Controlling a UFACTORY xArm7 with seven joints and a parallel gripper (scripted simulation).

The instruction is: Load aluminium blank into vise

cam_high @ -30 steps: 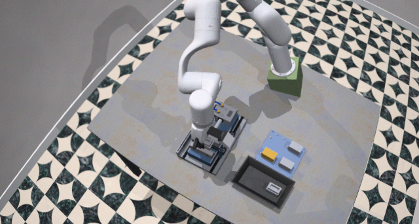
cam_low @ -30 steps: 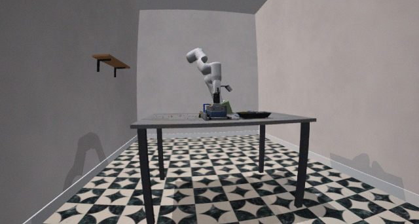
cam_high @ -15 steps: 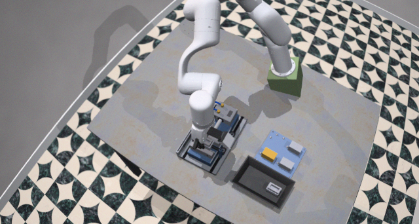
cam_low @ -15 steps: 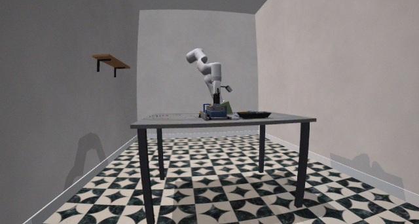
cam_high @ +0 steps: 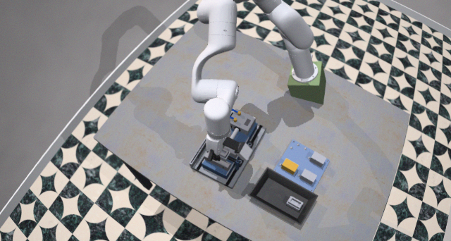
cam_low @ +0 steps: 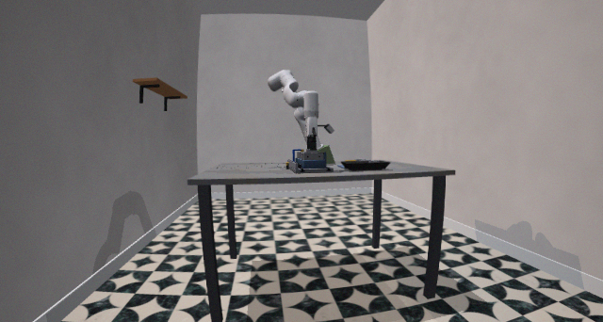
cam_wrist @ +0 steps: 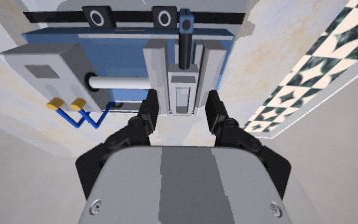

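My gripper [cam_wrist: 182,98] is open and stands low over the blue vise [cam_high: 227,149], one finger on each side of the opening; it also shows in the top view [cam_high: 213,158]. A grey finished part with a pocket [cam_wrist: 182,92] lies in the opening between the two jaws, just ahead of my fingertips and not gripped. The dark work stop rod [cam_wrist: 184,47] stands beyond it. The moving jaw block with blue hoses [cam_wrist: 55,75] is at the left. On the blue infeed plate [cam_high: 301,165] lie a brass blank [cam_high: 289,165] and two aluminium blanks [cam_high: 318,158] [cam_high: 308,175].
The dark outfeed tray [cam_high: 283,195] in front of the plate holds one finished part [cam_high: 294,203], flat and pocket up. The green pedestal [cam_high: 307,82] of my arm stands at the back. The table edge is close in front of the vise.
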